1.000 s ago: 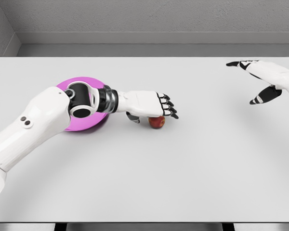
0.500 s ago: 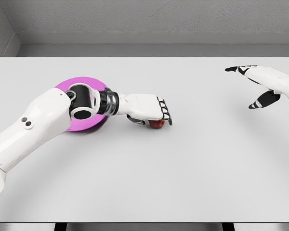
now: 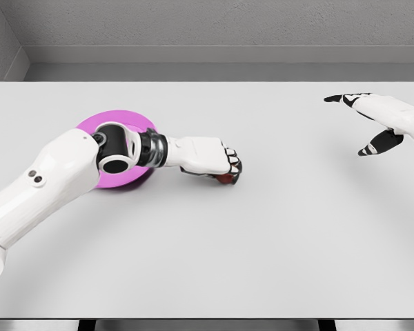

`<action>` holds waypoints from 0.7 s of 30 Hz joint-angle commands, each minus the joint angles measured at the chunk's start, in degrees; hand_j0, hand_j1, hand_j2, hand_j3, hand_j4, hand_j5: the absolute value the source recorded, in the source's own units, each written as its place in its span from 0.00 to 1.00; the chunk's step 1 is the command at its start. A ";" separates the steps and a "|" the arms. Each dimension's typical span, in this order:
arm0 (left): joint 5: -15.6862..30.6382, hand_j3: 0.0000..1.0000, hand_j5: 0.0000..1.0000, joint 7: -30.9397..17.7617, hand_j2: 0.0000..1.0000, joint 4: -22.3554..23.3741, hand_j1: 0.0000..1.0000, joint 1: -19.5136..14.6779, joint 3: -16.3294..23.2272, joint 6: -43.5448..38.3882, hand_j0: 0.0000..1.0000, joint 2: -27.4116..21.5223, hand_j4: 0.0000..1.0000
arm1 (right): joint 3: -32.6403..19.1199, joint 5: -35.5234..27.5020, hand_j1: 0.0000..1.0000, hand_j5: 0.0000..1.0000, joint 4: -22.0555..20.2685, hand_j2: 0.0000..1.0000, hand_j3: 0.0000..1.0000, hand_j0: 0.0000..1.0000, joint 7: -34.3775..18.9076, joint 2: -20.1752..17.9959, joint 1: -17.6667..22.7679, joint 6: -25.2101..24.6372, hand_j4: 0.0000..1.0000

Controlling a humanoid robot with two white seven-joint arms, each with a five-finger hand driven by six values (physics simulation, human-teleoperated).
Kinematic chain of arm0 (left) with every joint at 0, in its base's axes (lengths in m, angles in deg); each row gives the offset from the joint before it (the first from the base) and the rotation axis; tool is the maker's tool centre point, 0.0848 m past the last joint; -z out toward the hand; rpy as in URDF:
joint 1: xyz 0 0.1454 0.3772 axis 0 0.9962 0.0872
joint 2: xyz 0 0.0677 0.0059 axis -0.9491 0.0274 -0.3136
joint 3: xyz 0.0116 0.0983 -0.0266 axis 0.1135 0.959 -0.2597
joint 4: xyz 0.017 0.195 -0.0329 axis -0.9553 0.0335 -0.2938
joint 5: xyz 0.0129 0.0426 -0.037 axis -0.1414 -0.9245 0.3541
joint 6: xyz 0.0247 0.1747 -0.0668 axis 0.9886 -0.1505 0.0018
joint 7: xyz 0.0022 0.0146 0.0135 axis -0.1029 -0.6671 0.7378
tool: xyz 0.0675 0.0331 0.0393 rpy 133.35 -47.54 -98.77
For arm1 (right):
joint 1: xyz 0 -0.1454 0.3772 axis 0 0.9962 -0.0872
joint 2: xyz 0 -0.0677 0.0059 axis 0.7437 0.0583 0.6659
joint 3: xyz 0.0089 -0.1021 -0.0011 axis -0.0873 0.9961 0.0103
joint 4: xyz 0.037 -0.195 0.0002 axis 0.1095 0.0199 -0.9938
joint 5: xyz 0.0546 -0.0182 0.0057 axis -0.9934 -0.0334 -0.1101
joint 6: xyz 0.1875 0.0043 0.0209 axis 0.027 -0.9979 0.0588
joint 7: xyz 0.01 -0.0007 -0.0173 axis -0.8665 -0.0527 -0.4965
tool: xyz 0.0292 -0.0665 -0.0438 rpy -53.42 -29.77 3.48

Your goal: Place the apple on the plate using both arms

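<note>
Apple (image 3: 225,178) sits just right of the pink plate (image 3: 117,118); I see my left hand (image 3: 217,162) curled around it, right hand (image 3: 372,117) spread, far off.

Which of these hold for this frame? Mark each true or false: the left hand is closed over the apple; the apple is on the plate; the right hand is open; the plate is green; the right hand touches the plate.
1. The left hand is closed over the apple. True.
2. The apple is on the plate. False: it lies on the table, to the right of the plate.
3. The right hand is open. True.
4. The plate is green. False: it is magenta.
5. The right hand touches the plate. False: it is at the far right, well apart from it.
</note>
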 commanded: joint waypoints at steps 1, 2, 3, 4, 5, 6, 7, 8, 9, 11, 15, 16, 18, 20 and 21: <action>-0.36 0.38 0.38 -0.65 0.38 0.06 0.38 0.00 0.28 0.35 0.38 0.01 0.38 | -0.04 -0.04 1.00 1.00 -0.01 1.00 1.00 1.00 0.05 -0.08 0.00 -0.02 1.00; -0.27 0.37 0.37 -0.65 0.37 0.06 0.37 0.00 0.20 0.35 0.37 0.01 0.37 | -0.04 0.05 1.00 1.00 -0.01 1.00 1.00 1.00 0.05 -0.17 0.00 0.07 1.00; -0.19 0.37 0.37 -0.65 0.37 0.06 0.37 0.00 0.20 0.35 0.37 0.01 0.37 | -0.04 0.04 1.00 1.00 -0.01 1.00 1.00 1.00 0.05 -0.09 0.00 0.07 1.00; -0.10 0.33 0.33 -0.56 0.33 -0.02 0.33 0.00 0.11 0.35 0.33 -0.07 0.33 | -0.04 0.05 1.00 1.00 -0.01 1.00 1.00 1.00 -0.04 -0.17 0.00 -0.02 1.00; 0.17 0.32 0.32 -0.48 0.32 -0.02 0.32 -0.09 0.02 0.35 0.32 -0.34 0.32 | -0.04 0.05 1.00 1.00 -0.01 1.00 1.00 1.00 0.05 -0.17 0.00 -0.02 1.00; 1.22 0.32 0.32 -0.39 0.32 -0.02 0.32 -0.09 -0.07 0.35 0.32 -0.95 0.32 | -0.04 0.05 1.00 1.00 -0.01 1.00 1.00 1.00 0.05 -0.17 0.00 -0.02 1.00; 1.84 0.32 0.32 -0.30 0.32 -0.20 0.32 -0.53 -0.33 0.35 0.32 -1.57 0.32 | -0.04 0.05 1.00 1.00 -0.01 1.00 1.00 1.00 0.05 -0.17 0.00 -0.02 1.00; 1.84 0.32 0.32 -0.30 0.32 -0.37 0.32 -0.70 -0.42 0.35 0.32 -1.57 0.32 | -0.04 0.05 1.00 1.00 -0.01 1.00 1.00 1.00 0.05 -0.08 0.00 -0.02 1.00; 2.01 0.32 0.32 -0.21 0.32 -0.55 0.32 -0.97 -0.59 0.35 0.32 -1.57 0.32 | -0.04 0.05 1.00 1.00 -0.01 1.00 1.00 1.00 0.05 -0.08 0.00 0.07 1.00; 2.54 0.32 0.32 -0.21 0.32 -0.73 0.32 -0.88 -3.14 0.35 0.32 -2.27 0.32 | -0.04 0.05 1.00 1.00 -0.01 1.00 1.00 1.00 0.05 -0.17 0.00 -0.02 1.00; 4.38 0.32 0.32 -0.21 0.32 -4.06 0.32 -0.88 -7.18 0.35 0.32 -6.49 0.32 | -0.04 0.05 1.00 1.00 -0.01 1.00 1.00 1.00 0.05 -0.17 0.00 0.07 1.00; 4.91 0.32 0.32 -0.21 0.32 -5.03 0.32 -0.97 -7.80 0.35 0.32 -7.72 0.32 | -0.04 0.05 1.00 1.00 -0.01 1.00 1.00 1.00 0.05 -0.17 0.00 0.07 1.00; 5.97 0.32 0.32 -0.21 0.32 -7.05 0.32 -0.88 -10.08 0.35 0.32 -9.47 0.32 | -0.04 0.05 1.00 1.00 -0.01 1.00 1.00 1.00 0.05 -0.09 0.00 -0.02 1.00; 7.90 0.32 0.32 -0.21 0.32 -8.98 0.32 -0.88 -11.22 0.35 0.32 -12.11 0.32 | -0.04 0.05 1.00 1.00 -0.10 1.00 1.00 1.00 0.05 -0.09 0.00 -0.02 1.00; 8.69 0.32 0.32 -0.21 0.32 -9.60 0.32 -0.88 -12.19 0.35 0.32 -13.17 0.32 | -0.04 0.05 1.00 1.00 -0.01 1.00 1.00 1.00 0.05 -0.17 0.00 0.07 1.00</action>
